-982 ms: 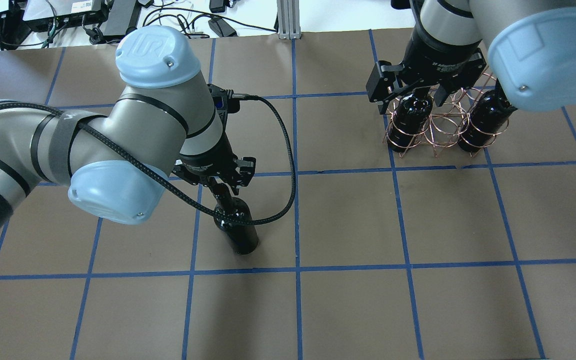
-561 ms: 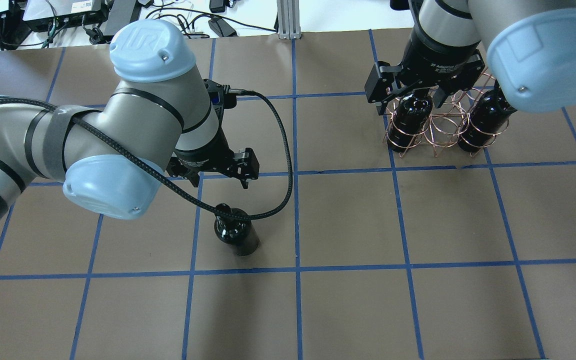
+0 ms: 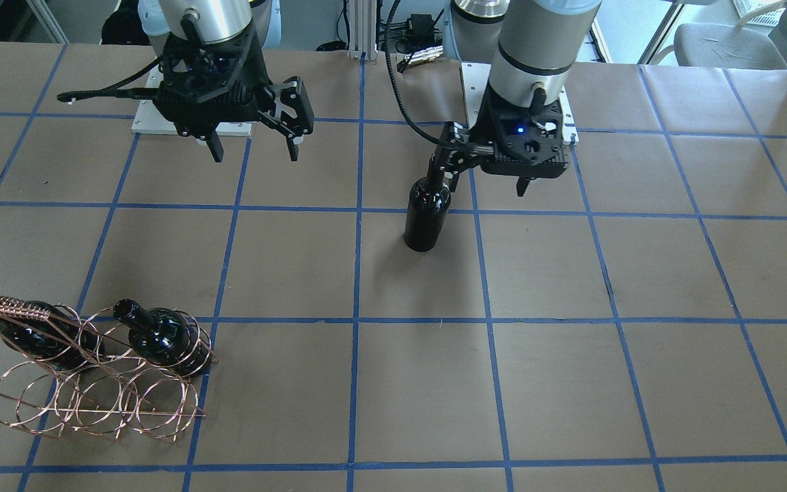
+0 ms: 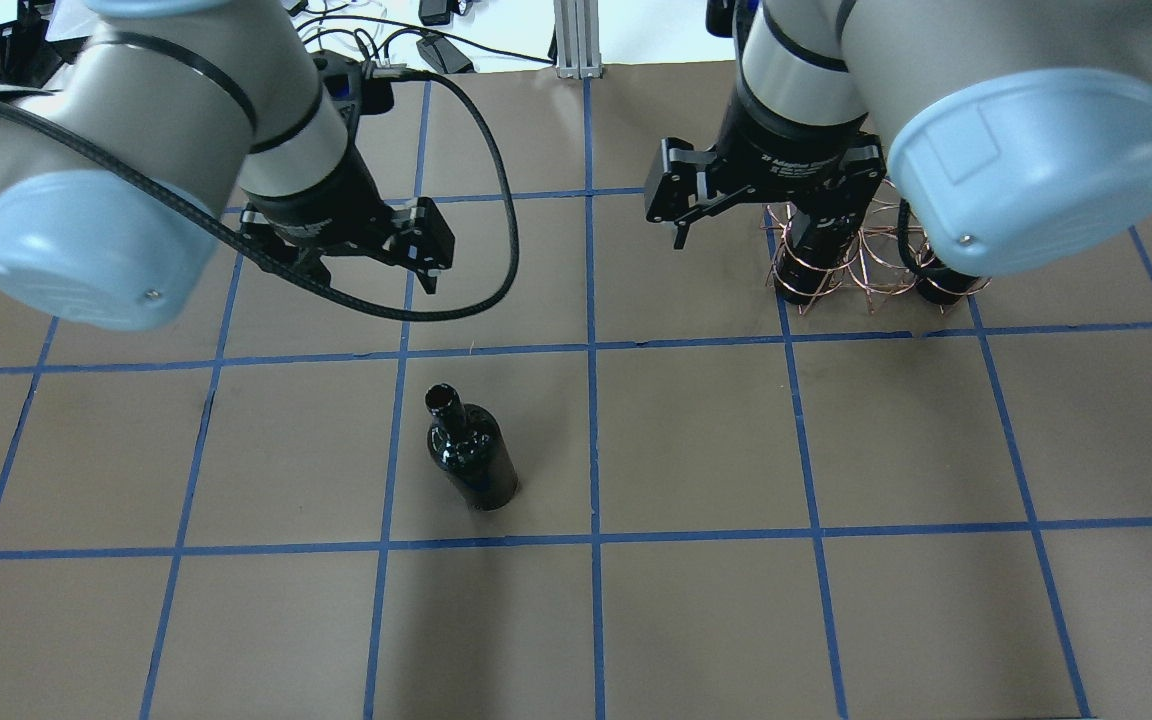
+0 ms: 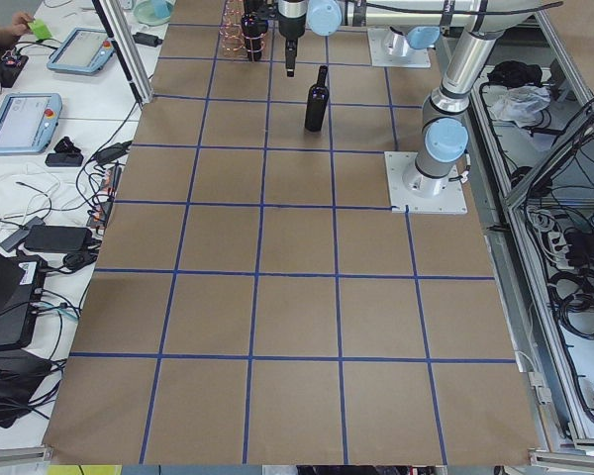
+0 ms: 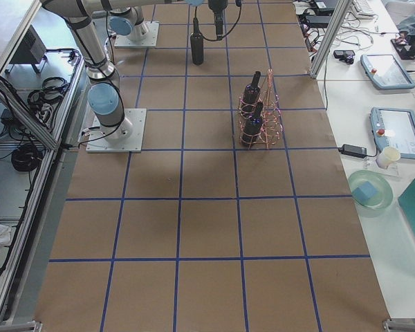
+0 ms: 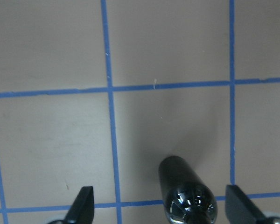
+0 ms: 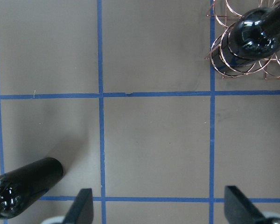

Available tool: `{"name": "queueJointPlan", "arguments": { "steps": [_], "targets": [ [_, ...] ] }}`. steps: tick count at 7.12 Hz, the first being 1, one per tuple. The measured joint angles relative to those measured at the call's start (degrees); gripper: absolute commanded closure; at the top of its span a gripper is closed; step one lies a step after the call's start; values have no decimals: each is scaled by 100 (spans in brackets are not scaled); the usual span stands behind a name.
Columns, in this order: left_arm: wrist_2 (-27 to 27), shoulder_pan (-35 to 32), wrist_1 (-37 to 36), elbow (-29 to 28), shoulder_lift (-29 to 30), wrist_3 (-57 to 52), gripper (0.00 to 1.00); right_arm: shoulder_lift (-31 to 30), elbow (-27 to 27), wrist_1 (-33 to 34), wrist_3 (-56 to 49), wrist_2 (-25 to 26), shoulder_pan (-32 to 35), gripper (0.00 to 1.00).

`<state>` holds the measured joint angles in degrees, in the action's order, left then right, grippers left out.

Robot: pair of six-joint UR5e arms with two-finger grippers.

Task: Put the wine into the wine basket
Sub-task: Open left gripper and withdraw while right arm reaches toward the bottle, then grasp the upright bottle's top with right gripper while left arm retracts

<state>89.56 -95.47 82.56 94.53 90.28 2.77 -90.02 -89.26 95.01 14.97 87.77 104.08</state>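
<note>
The bottle [image 4: 471, 462] stands upright and alone on the table [image 4: 836, 620], well in from every edge, roughly midway between the robot's edge and the far edge. It is dark glossy glass, so I judge it heavy, rigid, slick and breakable. Tall on a narrow foot, it should tip easily if nudged sideways. The neck is the place to take it, just under the raised lip of the open mouth, where a hold cannot slide upward. It carries no label.

The left pincer [image 3: 486, 183] hangs a little beyond the bottle with its fingers apart, holding nothing. In its wrist view the fingers appear either side of the bottle's shoulder without closing on it. The right pincer [image 3: 255, 154] is likewise spread wide and empty, raised above the table between bottle and basket. White lettering on its body seems to read "2F Adaptive"; the rest is too small.

Farthest out, toward the far edge on the robot's right, sits the basket [image 3: 7, 307], a copper wire rack. Two other bottles [image 3: 161, 336] sit in its outer rings; the rings between them look free.
</note>
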Motion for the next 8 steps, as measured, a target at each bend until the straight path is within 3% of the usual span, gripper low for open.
{"name": "queueJointPlan", "arguments": {
  "steps": [4, 8],
  "targets": [
    [-3, 1548, 7, -161, 12, -1367, 0, 299, 24, 259, 1692, 148, 1404, 0],
    [-64, 2153, 13, -166, 29, -1989, 0, 1223, 240, 877, 3044, 393, 2599, 4]
  ]
}}
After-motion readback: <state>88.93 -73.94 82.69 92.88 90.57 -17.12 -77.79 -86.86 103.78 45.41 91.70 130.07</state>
